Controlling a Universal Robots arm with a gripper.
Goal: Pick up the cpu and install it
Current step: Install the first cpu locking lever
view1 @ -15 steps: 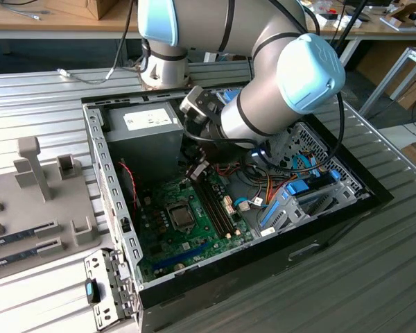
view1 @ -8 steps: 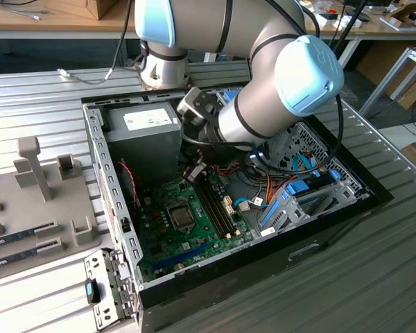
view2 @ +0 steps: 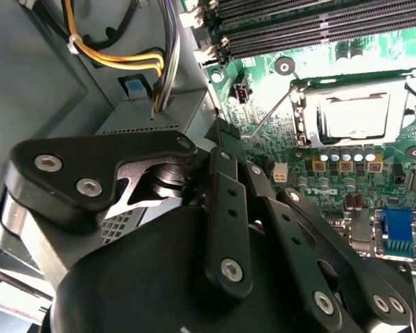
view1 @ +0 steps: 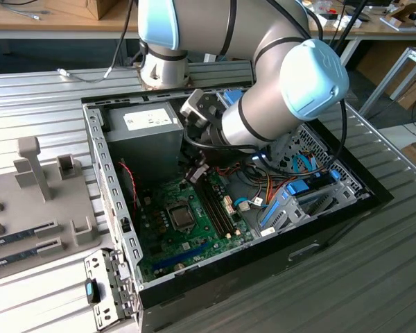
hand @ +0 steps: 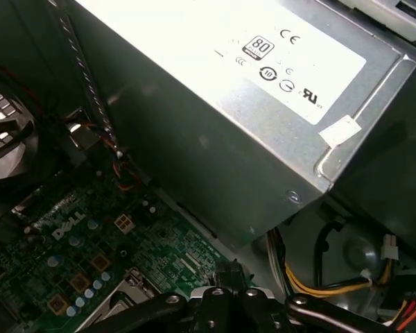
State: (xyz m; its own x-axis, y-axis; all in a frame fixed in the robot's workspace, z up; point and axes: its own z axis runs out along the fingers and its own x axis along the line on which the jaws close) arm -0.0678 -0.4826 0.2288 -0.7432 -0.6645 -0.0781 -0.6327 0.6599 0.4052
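One grey robot arm [view1: 263,90] with pale blue joint caps reaches from its base behind an open computer case [view1: 229,208] and bends down into it. Its wrist sits beside the grey power supply [view1: 142,135], and the black claw [view1: 197,172] hangs low over the green motherboard [view1: 187,229], close to the upper ends of the long black memory slots [view1: 218,208].

The claw is shut on nothing. In the second wrist view its black linkage arms [view2: 229,208] crowd the foreground and the fingertips come together near one thin edge, but nothing can be made out between them. In the first wrist view the finger ends [hand: 225,295] meet just above the board.

The cpu [view2: 353,114] lies flat inside the metal-framed socket [view2: 301,114] on the motherboard, its silvery top facing up. It sits near the claw but apart from it, not touched. In the exterior view the socket [view1: 180,216] is below the claw, toward the case's front edge.

Around it, yellow and black cables [hand: 333,284] run from the power supply, and a fan [hand: 3,142] sits at the case wall. Blue drive brackets [view1: 291,198] fill the case on the exterior view's right. Outside, on the exterior view's left, a grey fixture tray [view1: 41,201] rests on the ribbed metal table [view1: 28,90].
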